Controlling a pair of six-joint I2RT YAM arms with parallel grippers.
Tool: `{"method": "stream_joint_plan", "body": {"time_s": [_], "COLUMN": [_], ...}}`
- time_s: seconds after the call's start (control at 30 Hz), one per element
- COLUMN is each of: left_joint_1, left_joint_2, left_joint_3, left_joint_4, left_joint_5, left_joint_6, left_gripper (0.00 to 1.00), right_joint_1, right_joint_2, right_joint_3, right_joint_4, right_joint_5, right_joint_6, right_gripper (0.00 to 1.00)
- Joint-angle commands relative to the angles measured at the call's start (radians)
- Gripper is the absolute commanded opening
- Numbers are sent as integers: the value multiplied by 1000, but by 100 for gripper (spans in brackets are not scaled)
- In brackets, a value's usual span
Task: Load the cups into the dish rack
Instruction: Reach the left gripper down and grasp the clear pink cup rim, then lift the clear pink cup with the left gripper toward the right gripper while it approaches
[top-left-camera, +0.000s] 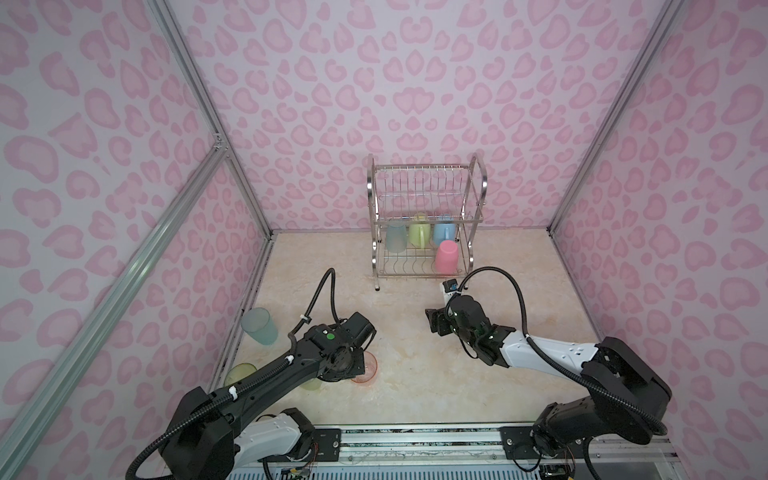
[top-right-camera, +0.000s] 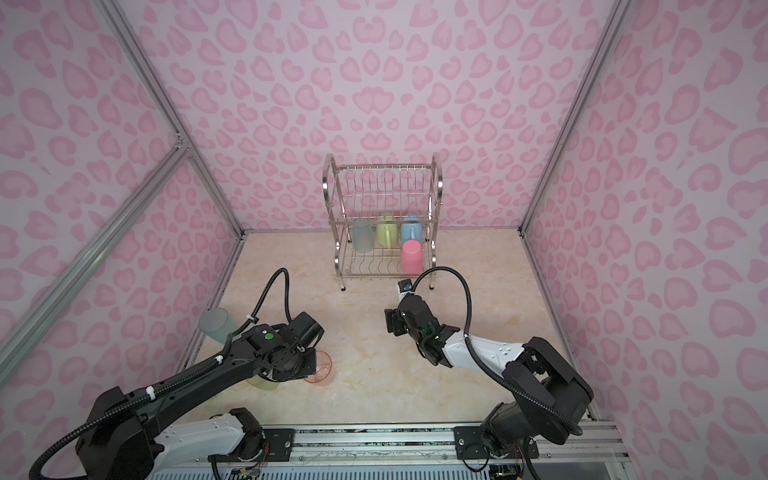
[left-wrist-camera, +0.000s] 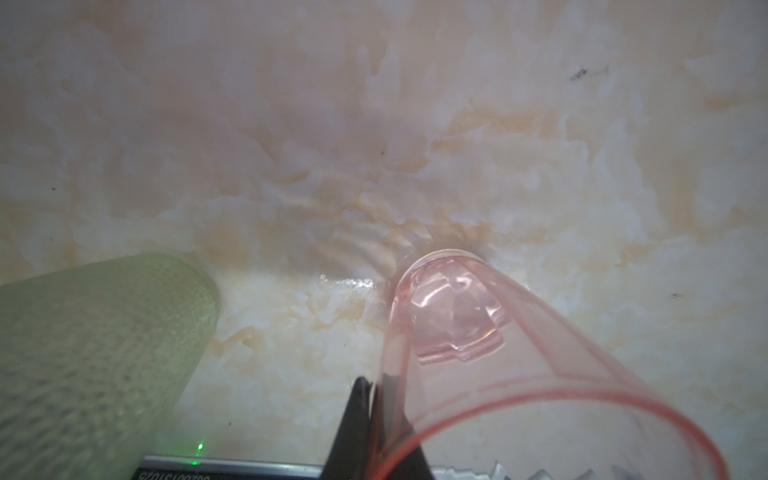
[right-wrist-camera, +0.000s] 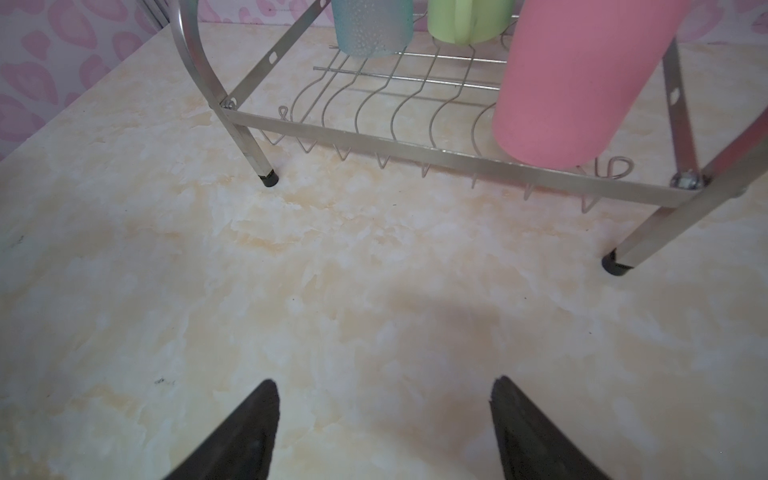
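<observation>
Looking through the left wrist camera, I see the left gripper (left-wrist-camera: 376, 386) pressed together on the wall of the orange tumbler (left-wrist-camera: 540, 332), close under the rim. One finger is outside and the other is inside, visible through the plastic. The tumbler is mouth up at the near left part of the table (left-wrist-camera: 415, 124), just beside a green tumbler (left-wrist-camera: 95, 353); whether its base touches the table I cannot tell. I judge it to be very light, thin and a little springy, with a smooth wall that may slip, but not easy to break. A pinch on one wall lets it swing, so I would carry it slowly and hold it deep, not at the very edge. In both top views the wrist hides the jaws and only an arc of the rim shows, so from there I could not confirm any grip. But the top views give what this wrist cannot: the rack (top-left-camera: 482, 183) at the back, well apart, with a blue tumbler (top-left-camera: 395, 237), a green mug (top-left-camera: 417, 232), a blue mug (top-left-camera: 444, 230) and a pink tumbler (top-left-camera: 446, 257) on its lower tier. The right gripper (right-wrist-camera: 384, 380) is spread and empty in front of the rack, and its camera shows the wavy wires of that tier, bare beside the pink tumbler.
</observation>
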Motion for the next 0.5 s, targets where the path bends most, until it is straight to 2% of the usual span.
{"method": "stream_joint_plan", "body": {"time_s": [0.0,0.27,0.47], "left_joint_1": [0,3,46], "left_joint_2": [7,50,38], "left_joint_3": [28,90,87], "left_joint_4": [6,86,240], "left_joint_5": [-20,53,180], "left_joint_6": [15,91,147], "left_gripper": [5,4,4], "right_joint_1": [1,-8,-19], "right_joint_2": [8,14,8], "right_joint_3": [-2,-1,-7], "right_joint_4": [15,14,14], "right_joint_5": [20,15,6], "right_joint_6": [11,28,39], "right_gripper": [79,79,79]}}
